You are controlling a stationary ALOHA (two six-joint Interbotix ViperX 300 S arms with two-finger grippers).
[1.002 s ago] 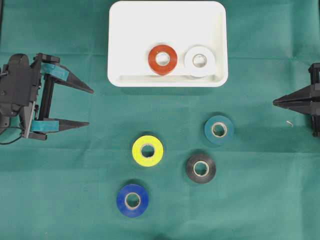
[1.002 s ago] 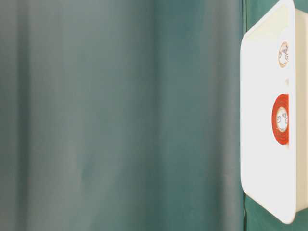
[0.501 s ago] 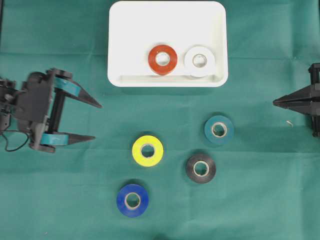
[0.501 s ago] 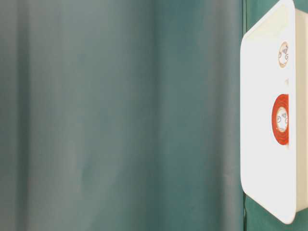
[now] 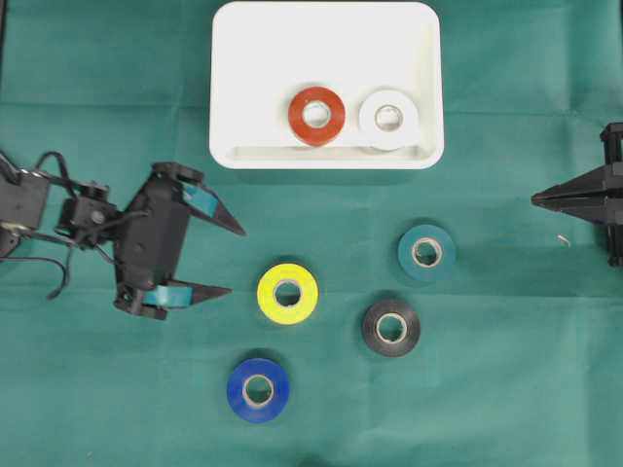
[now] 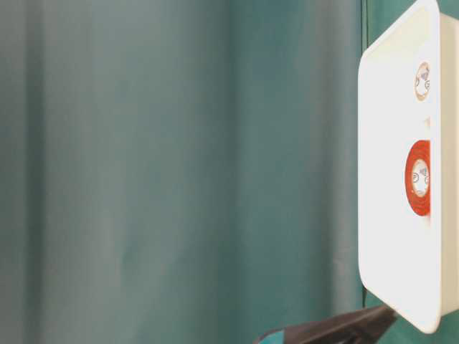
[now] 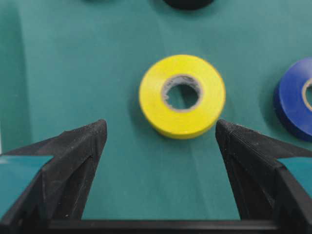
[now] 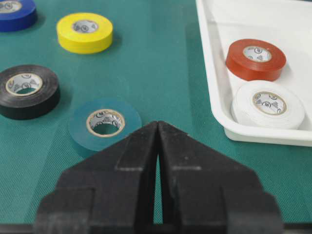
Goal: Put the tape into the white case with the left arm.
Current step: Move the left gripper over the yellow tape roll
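Just left of the yellow tape roll (image 5: 287, 293), which lies on the cloth below the white case (image 5: 243, 58), the left gripper (image 5: 226, 261) stands spread and empty; it should straddle the roll squarely before pinching.

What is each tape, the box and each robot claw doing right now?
white case: holds two rolls
red tape: flat in the case
white tape: flat in the case
yellow tape: on the cloth
teal tape: on the cloth
black tape: on the cloth
blue tape: on the cloth
left gripper: open, empty
right gripper: shut, empty
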